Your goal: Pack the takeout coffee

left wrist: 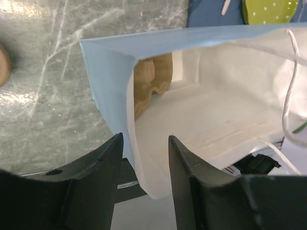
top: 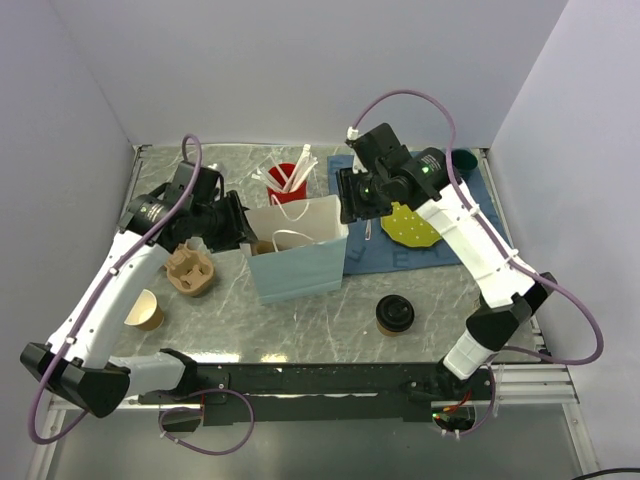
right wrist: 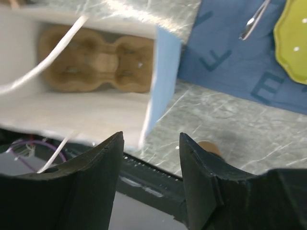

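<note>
Nearest you, in front of the bag's right corner, the small brown kraft-paper cup with the round black plastic lid [top: 394, 315] stands upright on the grey marbled surface [top: 300, 330], apart from both arms and not yet packed. The light-blue paper bag with white cord handles [top: 297, 265] stands open. Your left gripper [left wrist: 145, 140] is spread astride its left wall and your right gripper [right wrist: 151, 138] is spread astride its right wall (likely to keep the mouth wide). A brown moulded-pulp cup carrier [right wrist: 96, 62] lies on the bag's floor, probably to seat the cup. Behind the bag's right side, the dark-blue mat [right wrist: 225, 57] shows a large F and E.
</note>
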Controlling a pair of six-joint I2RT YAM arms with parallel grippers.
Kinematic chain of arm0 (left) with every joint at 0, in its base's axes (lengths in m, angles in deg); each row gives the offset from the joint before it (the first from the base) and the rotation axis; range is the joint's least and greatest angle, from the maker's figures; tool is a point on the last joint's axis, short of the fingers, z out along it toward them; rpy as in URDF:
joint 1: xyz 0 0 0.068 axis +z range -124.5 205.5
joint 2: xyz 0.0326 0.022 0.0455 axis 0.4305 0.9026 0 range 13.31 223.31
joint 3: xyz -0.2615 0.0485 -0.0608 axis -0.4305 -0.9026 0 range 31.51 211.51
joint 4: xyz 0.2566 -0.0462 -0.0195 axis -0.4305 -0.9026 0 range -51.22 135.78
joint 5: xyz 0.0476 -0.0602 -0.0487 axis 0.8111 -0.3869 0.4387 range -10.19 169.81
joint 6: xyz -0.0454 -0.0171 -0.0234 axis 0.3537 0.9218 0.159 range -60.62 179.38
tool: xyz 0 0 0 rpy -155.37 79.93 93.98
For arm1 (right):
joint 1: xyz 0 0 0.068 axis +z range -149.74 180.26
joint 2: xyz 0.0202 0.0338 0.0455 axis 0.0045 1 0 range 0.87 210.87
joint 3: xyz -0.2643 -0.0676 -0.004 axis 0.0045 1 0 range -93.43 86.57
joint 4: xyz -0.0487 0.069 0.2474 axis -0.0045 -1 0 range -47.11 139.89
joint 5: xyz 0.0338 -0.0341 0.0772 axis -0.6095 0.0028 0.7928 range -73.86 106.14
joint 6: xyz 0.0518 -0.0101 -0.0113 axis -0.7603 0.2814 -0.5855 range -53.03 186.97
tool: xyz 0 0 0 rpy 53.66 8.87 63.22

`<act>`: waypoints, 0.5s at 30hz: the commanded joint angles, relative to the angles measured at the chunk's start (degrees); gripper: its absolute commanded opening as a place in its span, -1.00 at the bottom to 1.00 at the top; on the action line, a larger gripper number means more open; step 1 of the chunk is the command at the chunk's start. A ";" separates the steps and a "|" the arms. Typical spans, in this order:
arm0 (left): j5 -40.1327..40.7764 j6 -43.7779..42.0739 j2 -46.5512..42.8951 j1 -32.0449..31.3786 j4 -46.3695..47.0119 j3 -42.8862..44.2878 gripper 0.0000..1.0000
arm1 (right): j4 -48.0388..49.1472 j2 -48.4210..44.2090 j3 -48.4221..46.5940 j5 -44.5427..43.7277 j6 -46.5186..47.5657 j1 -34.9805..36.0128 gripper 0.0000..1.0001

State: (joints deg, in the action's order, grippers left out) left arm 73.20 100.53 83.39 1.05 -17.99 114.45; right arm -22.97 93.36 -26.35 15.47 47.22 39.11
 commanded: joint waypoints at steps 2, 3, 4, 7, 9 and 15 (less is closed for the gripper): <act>3.71 -1.50 1.45 0.19 2.07 0.12 -0.07 | 4.66 2.34 -2.04 -0.83 3.40 -2.02 0.14; 4.32 -1.86 1.81 0.19 2.50 0.64 -0.09 | 6.05 2.78 -1.78 -0.39 3.75 -2.20 0.13; 4.85 -2.47 2.25 0.19 2.51 1.17 -0.12 | 6.59 3.31 -0.99 0.05 4.10 -2.29 0.12; 5.73 -3.70 4.53 0.19 2.16 4.59 -0.38 | 7.03 4.80 -0.81 2.06 4.37 -2.90 0.00; 5.82 -3.97 5.50 0.19 1.81 7.22 -0.69 | 6.94 4.90 -0.19 2.68 4.28 -2.99 -0.23; 1.88 -2.48 5.50 0.19 1.02 13.80 -0.98 | 9.22 2.26 3.24 4.18 4.63 -3.69 -1.00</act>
State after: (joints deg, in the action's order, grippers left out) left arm 77.42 97.58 90.08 1.12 -17.66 121.20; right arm -16.46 98.36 -23.69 18.14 51.09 36.38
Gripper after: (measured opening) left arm 0.020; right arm 0.023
